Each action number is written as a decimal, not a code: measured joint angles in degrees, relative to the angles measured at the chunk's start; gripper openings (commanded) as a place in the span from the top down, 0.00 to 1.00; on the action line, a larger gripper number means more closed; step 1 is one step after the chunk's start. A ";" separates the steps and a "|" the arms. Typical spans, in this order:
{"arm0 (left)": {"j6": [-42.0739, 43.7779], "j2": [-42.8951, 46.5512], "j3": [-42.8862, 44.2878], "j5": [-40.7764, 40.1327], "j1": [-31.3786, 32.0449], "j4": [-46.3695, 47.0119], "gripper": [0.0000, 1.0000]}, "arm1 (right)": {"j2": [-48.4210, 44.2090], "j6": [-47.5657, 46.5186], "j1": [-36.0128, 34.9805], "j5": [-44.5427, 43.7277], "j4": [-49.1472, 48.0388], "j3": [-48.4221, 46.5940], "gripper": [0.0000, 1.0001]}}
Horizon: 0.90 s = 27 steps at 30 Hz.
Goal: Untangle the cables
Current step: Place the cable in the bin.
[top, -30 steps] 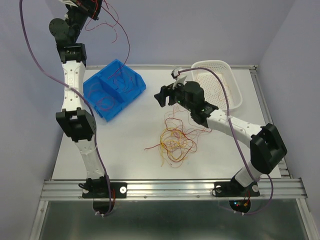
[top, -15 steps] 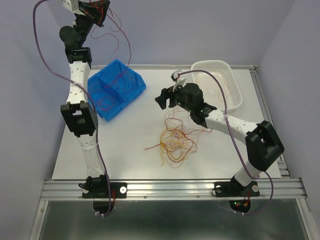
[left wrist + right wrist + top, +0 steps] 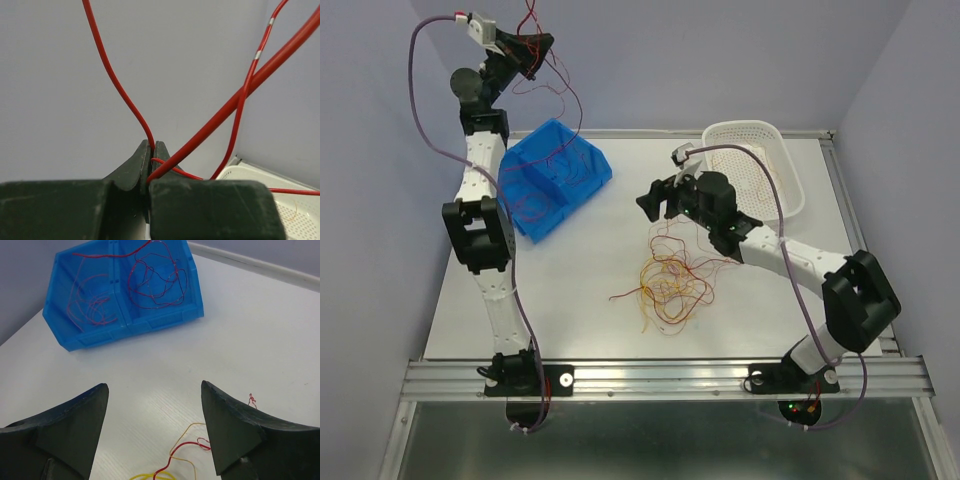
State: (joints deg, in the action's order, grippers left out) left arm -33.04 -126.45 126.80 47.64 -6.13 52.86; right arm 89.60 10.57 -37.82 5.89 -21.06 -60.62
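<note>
The left tool hangs high above the far left corner of the white table, over the blue plastic two-compartment bin. Its dark fingers are pressed together and pinch a thin red wire strand. In the left wrist view this strand rises from the seam between the fingertips, and a second length of red wire crosses slanting up to the right. From above, the strand droops from the tool in a long loop and runs down into the bin.

The right wrist view shows the bin with loose red coils in both compartments, a denser coil in the one nearer the middle of the table.

The right tool stands wide, its two dark fingers well apart with nothing between them. It hovers over bare table between the bin and the loose tangle of red and yellow-orange wire strands. That tangle lies flat near the middle of the table, just beside the right arm's forearm. A few of its outer loops show just below the open fingers in the right wrist view.

A white perforated plastic basket sits at the far right corner, with a few thin pale orange strands inside.
</note>
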 measured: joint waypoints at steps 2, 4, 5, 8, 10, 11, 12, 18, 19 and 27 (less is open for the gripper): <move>0.90 0.44 -5.35 1.92 -0.35 1.44 1.00 | -0.61 0.02 0.15 0.00 -0.15 1.03 0.21; 1.81 0.44 -10.40 3.23 -0.74 1.49 1.00 | -1.38 0.07 0.37 0.04 -0.13 1.99 0.21; 2.34 0.46 -13.27 3.98 -1.03 1.64 1.00 | -1.53 0.11 0.44 0.09 -0.13 2.21 0.21; 3.23 0.44 -20.39 5.73 -1.90 1.81 1.00 | -2.78 0.24 0.74 0.20 -0.20 3.21 0.21; 3.89 0.44 -24.39 7.15 -2.84 1.86 1.00 | -3.54 0.28 0.74 0.24 -0.33 3.76 0.21; 4.96 0.44 -25.66 7.78 -3.28 1.51 1.00 | -4.00 0.33 0.79 0.26 -0.46 4.04 0.21; 6.27 0.44 -26.58 8.41 -3.69 0.72 1.00 | -4.39 0.37 0.81 0.37 -0.46 4.37 0.21; 22.43 1.57 -27.56 7.23 -4.96 -15.23 1.00 | -5.22 0.63 1.03 0.74 -0.44 5.31 0.21; 25.90 1.81 -27.34 6.36 -4.94 -18.75 1.00 | -5.27 0.72 1.03 0.83 -0.46 5.33 0.21; 49.62 -1.20 -13.00 -5.14 -1.84 -47.58 1.00 | -5.27 1.73 1.05 2.23 -0.72 5.33 0.22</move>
State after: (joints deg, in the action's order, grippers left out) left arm 16.58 -127.66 113.80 42.50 -7.97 5.28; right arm 84.33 12.29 -36.77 8.12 -21.78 -55.29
